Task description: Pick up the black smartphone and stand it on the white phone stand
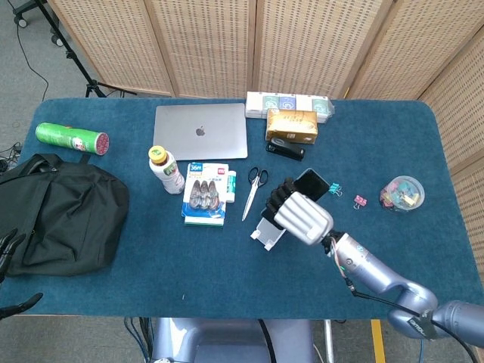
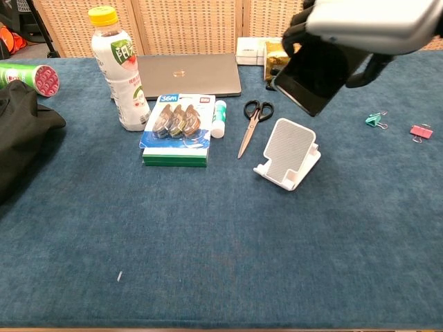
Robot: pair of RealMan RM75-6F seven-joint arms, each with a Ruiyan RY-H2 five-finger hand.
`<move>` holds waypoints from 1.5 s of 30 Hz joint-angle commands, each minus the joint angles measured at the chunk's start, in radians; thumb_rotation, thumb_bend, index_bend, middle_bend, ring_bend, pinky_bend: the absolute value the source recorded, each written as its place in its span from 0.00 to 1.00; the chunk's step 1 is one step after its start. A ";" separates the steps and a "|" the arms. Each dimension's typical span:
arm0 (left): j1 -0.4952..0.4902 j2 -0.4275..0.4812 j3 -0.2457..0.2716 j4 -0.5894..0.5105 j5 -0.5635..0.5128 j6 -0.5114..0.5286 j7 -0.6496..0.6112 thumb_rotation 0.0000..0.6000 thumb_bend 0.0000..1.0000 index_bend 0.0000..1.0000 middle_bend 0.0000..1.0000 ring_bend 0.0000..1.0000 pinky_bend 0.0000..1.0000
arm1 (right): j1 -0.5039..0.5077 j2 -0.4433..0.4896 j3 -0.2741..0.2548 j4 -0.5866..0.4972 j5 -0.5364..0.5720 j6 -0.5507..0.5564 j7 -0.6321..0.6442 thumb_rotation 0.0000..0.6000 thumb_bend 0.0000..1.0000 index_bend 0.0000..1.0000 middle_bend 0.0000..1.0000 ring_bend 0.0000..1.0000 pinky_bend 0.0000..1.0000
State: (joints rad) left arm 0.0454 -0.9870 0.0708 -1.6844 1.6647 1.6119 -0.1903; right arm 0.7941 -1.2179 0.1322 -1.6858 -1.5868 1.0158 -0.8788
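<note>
On the blue table (image 1: 113, 295), in the head view, the right hand (image 1: 301, 214) hangs over the white phone stand (image 1: 266, 231), its fingers (image 1: 278, 197) curled around the black smartphone (image 1: 311, 182). The phone is lifted clear of the cloth and tilted, its upper end poking out beyond the hand toward the far side. Only the near, left part of the stand shows from under the hand. Just to the left lie the scissors (image 1: 253, 189), then a blister pack (image 1: 206, 193) and a bottle (image 1: 166, 169) with a yellow cap. A closed laptop (image 1: 201, 130), a tissue box (image 1: 291, 124) and a black stapler (image 1: 285, 150) sit farther back. A black bag (image 1: 57, 215) fills the left side, with a green can (image 1: 72, 138) lying behind it. Binder clips (image 1: 335, 188) and a small bowl (image 1: 402, 192) sit to the right. Dark fingers of the left hand (image 1: 15, 276) show at the left edge, spread apart and holding nothing.

In the chest view, the right hand (image 2: 367, 24) enters from the top right, gripping the black smartphone (image 2: 315, 72) from above. The phone hangs tilted in the air, its lower corner just above the top of the white phone stand (image 2: 287, 153) and not touching it. The stand rests on the table (image 2: 208, 242), its ribbed back leaning away and its front lip bare. The scissors (image 2: 252, 123) lie just left of it; a glue stick (image 2: 220, 117) stands beside the blister pack (image 2: 176, 128).
</note>
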 commanded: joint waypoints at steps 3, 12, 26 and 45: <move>-0.001 0.002 0.002 0.001 0.003 -0.002 -0.003 1.00 0.00 0.00 0.00 0.00 0.00 | 0.025 -0.145 0.043 -0.107 0.220 -0.019 -0.452 1.00 0.44 0.59 0.51 0.40 0.34; -0.003 0.005 0.001 0.004 -0.003 -0.006 -0.012 1.00 0.00 0.00 0.00 0.00 0.00 | 0.053 -0.220 0.029 -0.218 0.465 0.064 -0.771 1.00 0.44 0.59 0.51 0.41 0.34; -0.007 0.005 0.002 0.000 -0.006 -0.015 -0.004 1.00 0.00 0.00 0.00 0.00 0.00 | 0.119 -0.227 -0.042 -0.206 0.538 0.117 -0.852 1.00 0.46 0.59 0.51 0.41 0.34; -0.007 0.005 0.003 0.001 -0.005 -0.015 -0.008 1.00 0.00 0.00 0.00 0.00 0.00 | 0.161 -0.322 -0.102 -0.174 0.638 0.209 -1.009 1.00 0.47 0.59 0.51 0.42 0.34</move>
State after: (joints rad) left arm 0.0389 -0.9816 0.0739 -1.6838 1.6596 1.5968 -0.1988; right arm 0.9487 -1.5296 0.0296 -1.8555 -0.9710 1.2133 -1.8723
